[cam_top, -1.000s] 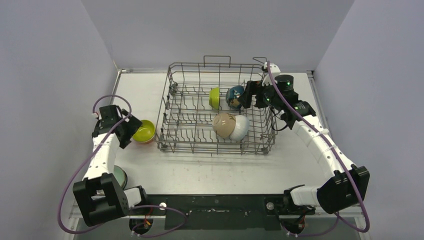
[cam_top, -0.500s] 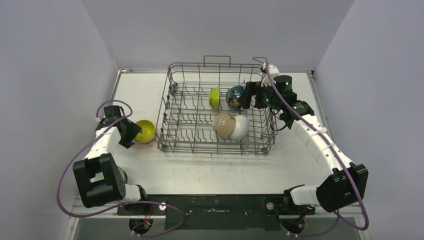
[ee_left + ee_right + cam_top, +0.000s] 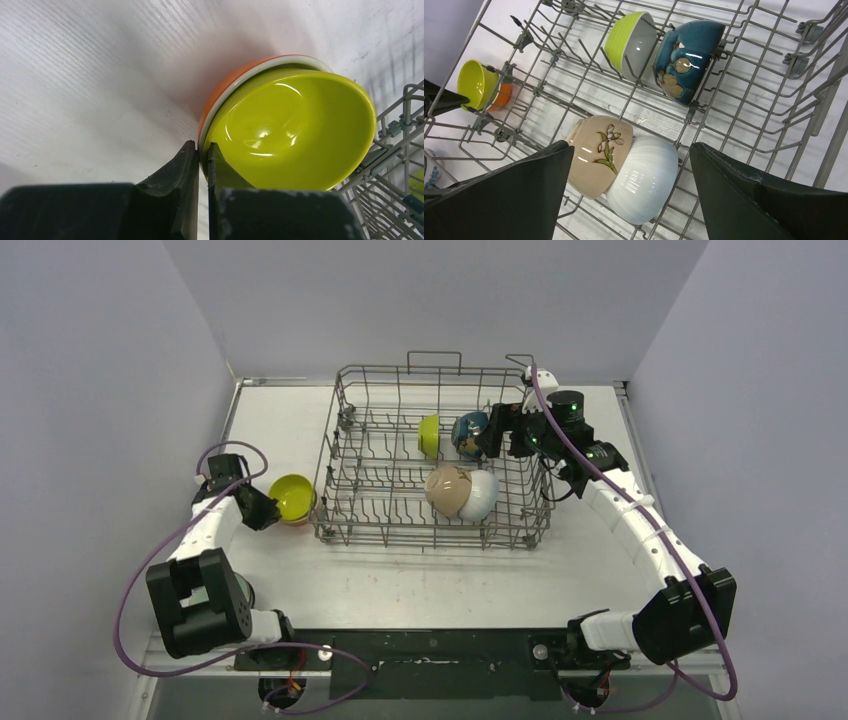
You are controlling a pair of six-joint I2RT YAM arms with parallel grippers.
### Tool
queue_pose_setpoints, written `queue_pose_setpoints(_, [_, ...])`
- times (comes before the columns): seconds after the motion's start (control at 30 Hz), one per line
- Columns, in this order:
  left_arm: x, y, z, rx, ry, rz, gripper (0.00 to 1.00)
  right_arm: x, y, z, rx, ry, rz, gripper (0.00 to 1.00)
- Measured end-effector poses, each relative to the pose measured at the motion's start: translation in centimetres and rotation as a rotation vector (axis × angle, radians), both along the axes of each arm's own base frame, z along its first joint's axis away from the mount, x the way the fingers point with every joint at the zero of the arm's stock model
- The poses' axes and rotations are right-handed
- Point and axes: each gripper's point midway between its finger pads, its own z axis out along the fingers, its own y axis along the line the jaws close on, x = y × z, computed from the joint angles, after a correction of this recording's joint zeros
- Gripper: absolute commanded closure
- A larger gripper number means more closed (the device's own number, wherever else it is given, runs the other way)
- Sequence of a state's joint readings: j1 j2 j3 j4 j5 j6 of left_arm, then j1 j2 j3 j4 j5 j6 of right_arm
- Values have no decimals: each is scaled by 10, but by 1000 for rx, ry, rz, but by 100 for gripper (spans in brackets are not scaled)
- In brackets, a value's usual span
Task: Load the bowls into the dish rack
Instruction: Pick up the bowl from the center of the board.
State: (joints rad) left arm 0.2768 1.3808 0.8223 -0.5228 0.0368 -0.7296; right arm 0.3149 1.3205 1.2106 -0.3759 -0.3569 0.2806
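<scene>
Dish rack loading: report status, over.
Left gripper shut on lime bowl, at rim, beside dish rack. Right gripper open above rack. Four bowls racked. Nothing blocking.

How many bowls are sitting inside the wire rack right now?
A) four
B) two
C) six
A: the lime bowl, blue bowl, beige bowl and white bowl stand in the dish rack; the yellow bowl, pinched by the left gripper, is outside it.
</scene>
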Motion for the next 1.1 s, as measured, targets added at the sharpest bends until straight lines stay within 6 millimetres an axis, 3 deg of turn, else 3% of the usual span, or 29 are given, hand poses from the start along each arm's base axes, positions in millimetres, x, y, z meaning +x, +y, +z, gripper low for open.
queue_pose_setpoints(0.27, [-13, -4, 13, 13, -22, -30, 89, 0, 0, 0, 0, 0, 0, 10])
queue_pose_setpoints(0.57, [-15, -13, 23, -5, -52, -86, 100, 0, 0, 0, 0, 0, 0, 10])
queue_pose_setpoints(0.77, [-20, -13, 23, 0, -41, -102, 100, 0, 0, 0, 0, 0, 0, 10])
queue_pose_setpoints(1.1, [-18, -15, 62, -16, -188, -63, 100, -2, 3, 1, 11, 3, 14, 10])
